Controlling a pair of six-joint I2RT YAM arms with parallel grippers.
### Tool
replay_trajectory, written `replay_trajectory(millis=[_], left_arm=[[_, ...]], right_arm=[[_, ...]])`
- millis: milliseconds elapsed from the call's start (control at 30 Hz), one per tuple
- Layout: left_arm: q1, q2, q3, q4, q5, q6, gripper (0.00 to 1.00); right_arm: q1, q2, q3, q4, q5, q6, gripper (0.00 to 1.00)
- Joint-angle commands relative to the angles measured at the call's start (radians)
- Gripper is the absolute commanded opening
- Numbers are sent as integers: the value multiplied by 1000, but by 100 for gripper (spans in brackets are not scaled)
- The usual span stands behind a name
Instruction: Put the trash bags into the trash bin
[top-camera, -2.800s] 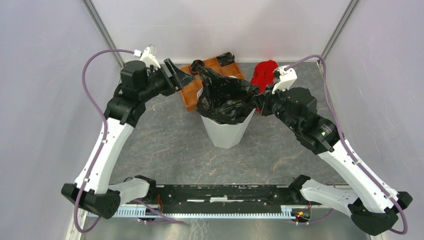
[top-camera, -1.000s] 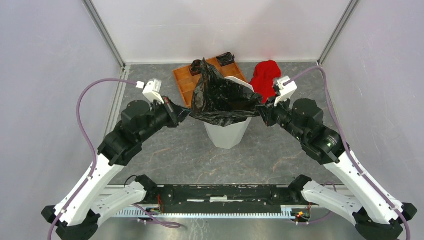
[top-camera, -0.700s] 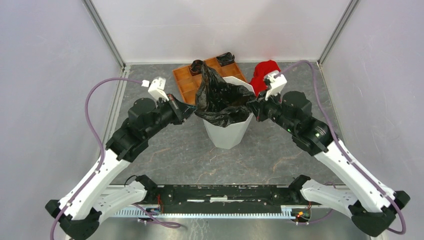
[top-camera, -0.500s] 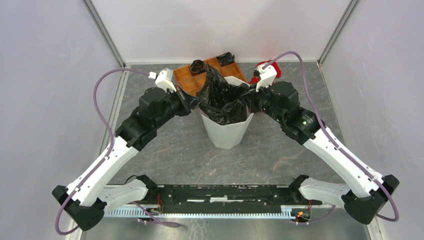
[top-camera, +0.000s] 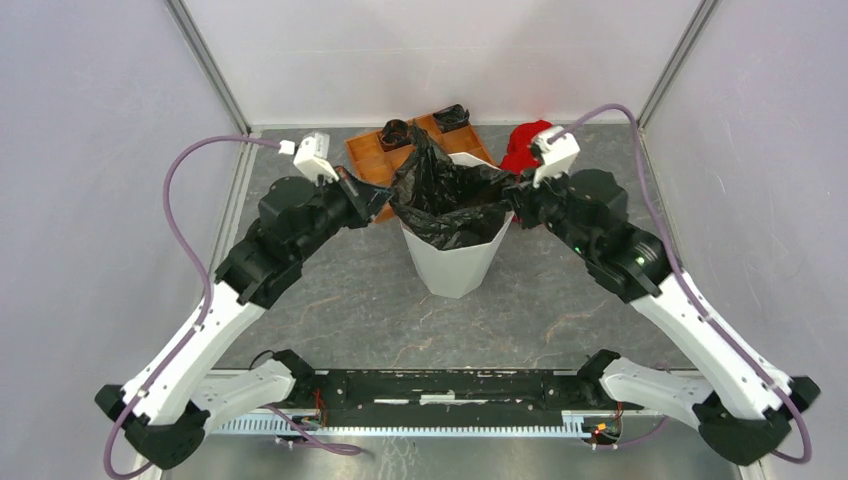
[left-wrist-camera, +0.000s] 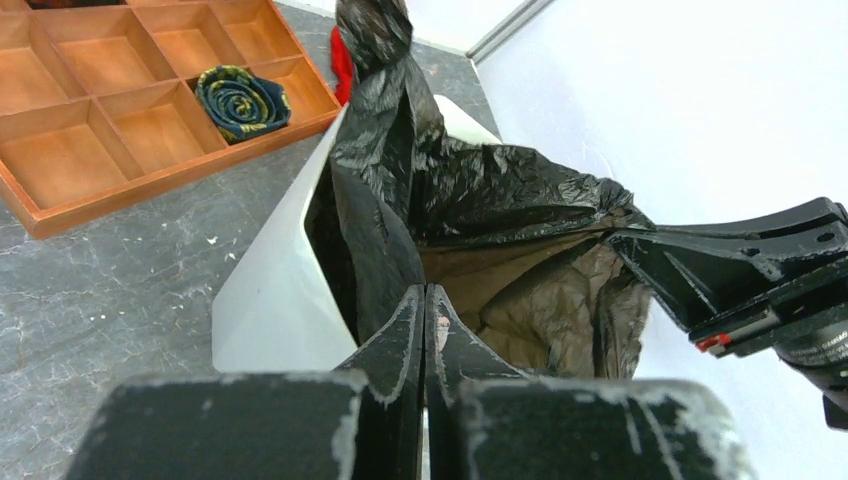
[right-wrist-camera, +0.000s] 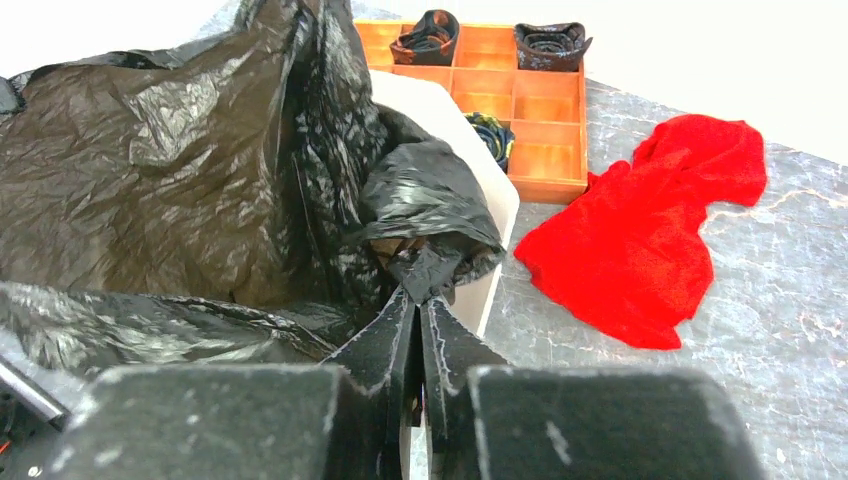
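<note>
The white trash bin (top-camera: 455, 258) stands mid-table with the glossy black trash bag (top-camera: 446, 196) hanging inside it, mouth spread over the rim. My left gripper (top-camera: 383, 203) is at the bin's left rim. In the left wrist view its jaws (left-wrist-camera: 425, 291) are pressed shut against the bag's fold (left-wrist-camera: 385, 235) beside the bin wall (left-wrist-camera: 275, 295). My right gripper (top-camera: 513, 200) is at the right rim. In the right wrist view it (right-wrist-camera: 420, 295) is shut on a crumpled tab of the bag (right-wrist-camera: 150, 180) over the bin (right-wrist-camera: 492, 215).
An orange-brown compartment tray (top-camera: 372, 160) with rolled dark items lies just behind the bin to the left (left-wrist-camera: 100, 150) (right-wrist-camera: 530, 100). A red cloth (top-camera: 524, 146) lies on the table behind the right gripper (right-wrist-camera: 650, 230). Walls enclose the table on three sides.
A second ago the bag was stretched wide and taut between the grippers above the bin. Both grippers moved in to the rim, and the bag now sags into the bin.
</note>
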Motion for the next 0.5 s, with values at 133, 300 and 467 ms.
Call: replay_trajectory(millis=[133,300,467], left_arm=[[0,-210,-213,62,141,18,2],[0,-259,-312,66,183,-37,2],[-1,-267,-372,81,203,-72,2]], right_arm=[[-3,-197,-98,-81,-122,75,15],[-3,-231,-160,-84,-148,91,19],[-3,-236,-207,-112,-88,79,25]])
